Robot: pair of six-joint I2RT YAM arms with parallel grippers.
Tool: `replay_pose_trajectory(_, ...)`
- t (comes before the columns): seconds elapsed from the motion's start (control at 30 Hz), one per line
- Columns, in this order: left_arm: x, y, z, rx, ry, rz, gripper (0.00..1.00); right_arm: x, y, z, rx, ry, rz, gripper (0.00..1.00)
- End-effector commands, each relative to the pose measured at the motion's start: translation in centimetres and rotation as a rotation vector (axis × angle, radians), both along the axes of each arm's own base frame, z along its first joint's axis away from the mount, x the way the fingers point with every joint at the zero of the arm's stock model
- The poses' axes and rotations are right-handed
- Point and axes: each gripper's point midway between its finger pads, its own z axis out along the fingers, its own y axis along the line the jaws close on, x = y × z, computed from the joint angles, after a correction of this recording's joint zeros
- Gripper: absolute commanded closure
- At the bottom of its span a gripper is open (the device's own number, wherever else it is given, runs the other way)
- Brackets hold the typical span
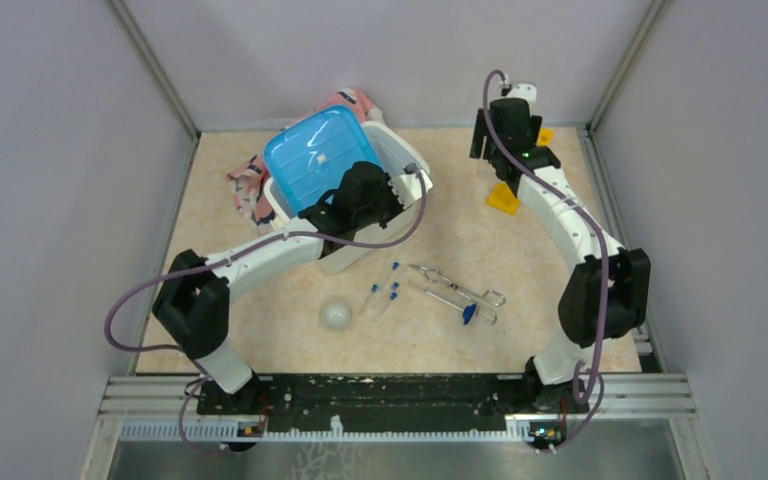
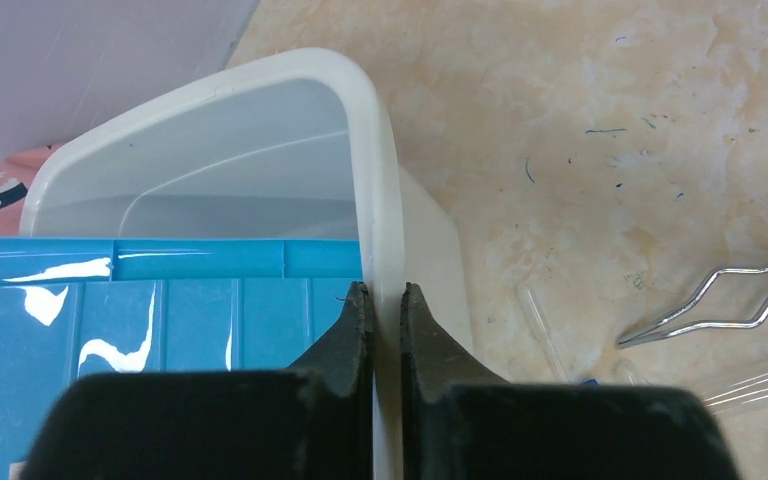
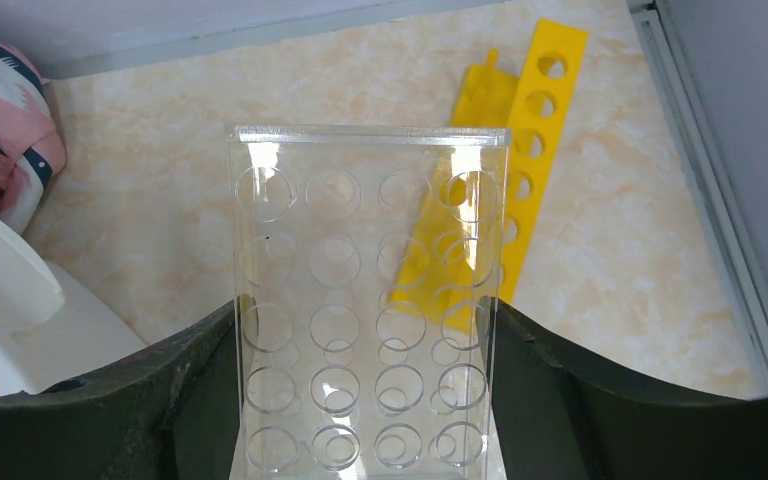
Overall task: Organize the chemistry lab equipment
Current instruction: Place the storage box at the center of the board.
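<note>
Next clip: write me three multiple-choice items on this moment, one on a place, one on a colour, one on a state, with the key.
1. The small ball lies: A in the white bin; B on the table; C on the yellow rack.
2. The bin's lid is: A yellow; B pink; C blue.
3. The left tool is: A wide open; B shut on the bin's rim; C gripping the tongs.
Key: B, it rests on bare table beside the capped tubes; C, the top view shows blue; B, the left wrist view shows it pinching the rim.
</note>
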Motion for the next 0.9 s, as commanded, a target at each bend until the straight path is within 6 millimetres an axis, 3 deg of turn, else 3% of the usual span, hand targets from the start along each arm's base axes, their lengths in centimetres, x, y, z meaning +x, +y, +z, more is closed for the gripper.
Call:
replay_pose_trajectory(0.0,-2.5,-0.7,-1.2,-0.02,0.105,-0.071,0.85,-2.1,-1.7,3.3,0.01,-0.096,-0.083,0.61)
replay_pose_trajectory(0.13,-2.6,-0.6,-0.2,-0.046,0.092,-0.065,0.68,-3.8,-2.9,2.2,-0.011,-0.062,-0.111,0.61)
replay_pose_trajectory(0.3,-2.7,-0.9,1.7,-0.11,0.065,-0.064,0.58,-5.8,-3.0,-0.1,-0.049,0.036,-0.059,0.61)
replay_pose_trajectory(0.5,-3.2,-1.8,3.0,-0.149,0.069,-0.085,0.54,-7.7,-2.5,-2.4,-0.048,0.099,-0.006,0.61)
replay_pose_trajectory(0.67,-4.0,-2.2,3.9,-0.157,0.07,-0.099,0.51,-9.0,-0.8,-4.2,-0.078,0.157,0.044,0.61)
replay_pose_trajectory(0.87,-4.8,-1.5,7.0,-0.226,0.043,-0.073,0.48,-10.2,0.3,-6.3,-0.077,0.211,0.083,0.61)
